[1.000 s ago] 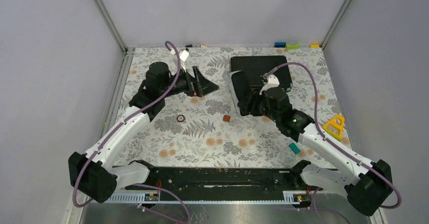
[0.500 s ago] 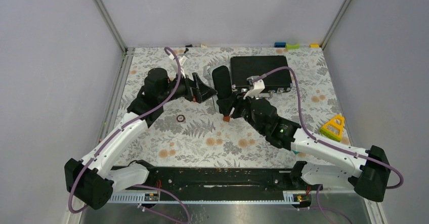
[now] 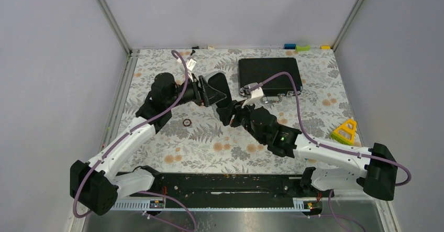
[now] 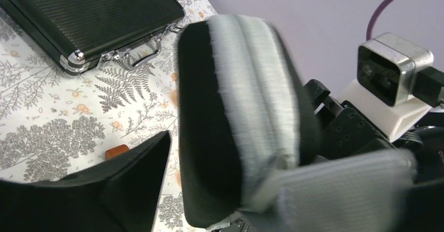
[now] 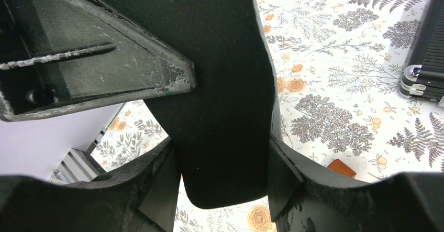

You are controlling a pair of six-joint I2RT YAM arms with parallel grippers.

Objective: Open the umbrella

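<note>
One black case (image 5: 220, 85), top cut off, in right pincer (image 5: 225, 185).

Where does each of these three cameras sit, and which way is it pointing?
Top external: above and behind the arm bases, looking down at the table; both arms, left gripper and right gripper show.
Left wrist: on the left wrist, facing the black case and briefcase; one own finger shows.
Right wrist: on the right wrist, facing the case clamped between its own fingers.
Shared: all three see the case.
</note>
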